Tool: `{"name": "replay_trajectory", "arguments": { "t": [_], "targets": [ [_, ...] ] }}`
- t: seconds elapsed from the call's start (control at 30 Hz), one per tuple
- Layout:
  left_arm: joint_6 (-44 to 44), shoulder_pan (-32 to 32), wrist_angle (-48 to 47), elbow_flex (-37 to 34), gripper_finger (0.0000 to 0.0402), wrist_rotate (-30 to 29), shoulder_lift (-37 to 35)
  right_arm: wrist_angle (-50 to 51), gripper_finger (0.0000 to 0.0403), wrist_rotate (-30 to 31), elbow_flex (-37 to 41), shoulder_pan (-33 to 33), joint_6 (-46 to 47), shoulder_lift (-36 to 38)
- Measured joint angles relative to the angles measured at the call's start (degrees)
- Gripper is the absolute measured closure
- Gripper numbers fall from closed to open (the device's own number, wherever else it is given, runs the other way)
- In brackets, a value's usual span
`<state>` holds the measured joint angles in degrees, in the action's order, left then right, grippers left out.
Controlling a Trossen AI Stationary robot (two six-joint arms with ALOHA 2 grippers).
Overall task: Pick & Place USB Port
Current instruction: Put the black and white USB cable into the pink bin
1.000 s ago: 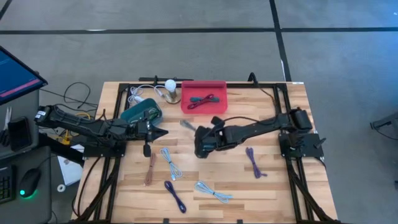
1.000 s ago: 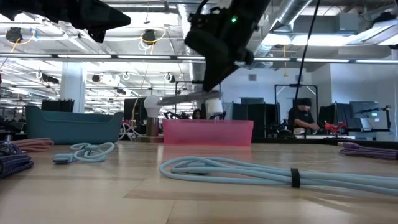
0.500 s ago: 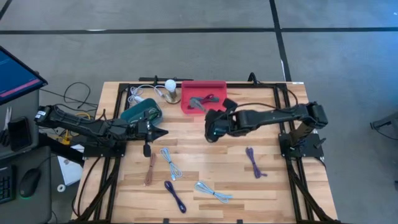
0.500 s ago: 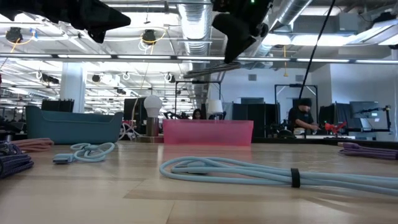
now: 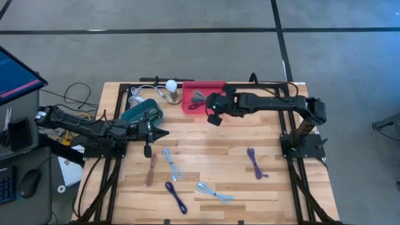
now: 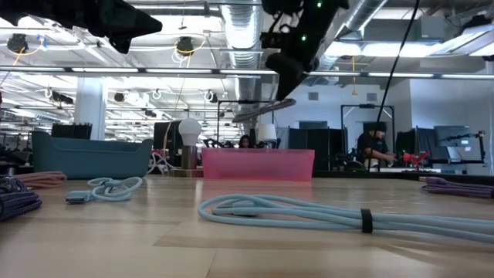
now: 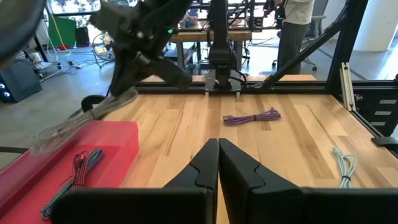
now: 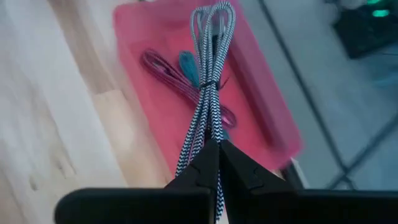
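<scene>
Wooden table [image 5: 212,150] — red bin [image 5: 220,105] | right fingers [image 8: 214,163] pinch braided cable [image 8: 210,81], tail hidden

A white bulb [image 5: 170,85] stands upright on a round tan base [image 5: 174,97] at the back of the bench [image 5: 275,181], beyond the left fingers [image 5: 161,133] and just beside the right fingers [image 8: 200,168], on their inner side. Loose white wires [image 5: 139,95] lie by the bulb, nearer the left fingers. Off the bench, well behind the left fingers, a blue-lit monitor [image 5: 15,74] and a dark mouse [image 5: 29,184] sit on a side desk. In the low view a person [image 6: 376,147] in dark clothes works at a station far beyond the fingers.
</scene>
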<state>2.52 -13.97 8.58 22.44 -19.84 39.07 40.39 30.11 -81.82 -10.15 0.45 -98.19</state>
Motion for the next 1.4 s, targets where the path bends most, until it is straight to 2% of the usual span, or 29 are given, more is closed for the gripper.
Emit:
{"name": "replay_trajectory", "arguments": {
  "t": [0.07,0.2,0.3,0.57,0.93,1.4],
  "targets": [
    [-0.01,-0.01,0.02,0.00,0.0389,0.00,0.00,-2.49,0.0403,-2.73,1.25,-2.21,-1.12,0.00],
    [0.00,0.01,0.02,0.00,0.0389,0.00,0.00,-7.34,0.0403,-3.93,3.93,-5.71,-4.28,0.00],
    [0.01,-0.01,0.02,0.00,0.0389,0.00,0.00,-9.66,0.0403,-9.60,4.65,-8.51,-5.16,0.00],
    [0.00,0.01,0.02,0.00,0.0389,0.00,0.00,-17.69,0.0403,-18.13,7.59,-13.63,-6.89,0.00],
    [0.01,0.01,0.28,0.00,0.0389,-0.02,0.00,-20.75,0.0403,-21.86,10.51,-16.02,-7.04,-0.40],
    [0.01,0.00,0.44,0.00,0.0389,-0.02,0.00,-24.49,0.0403,-23.06,11.67,-16.66,-6.45,-8.87]
  ]
}}
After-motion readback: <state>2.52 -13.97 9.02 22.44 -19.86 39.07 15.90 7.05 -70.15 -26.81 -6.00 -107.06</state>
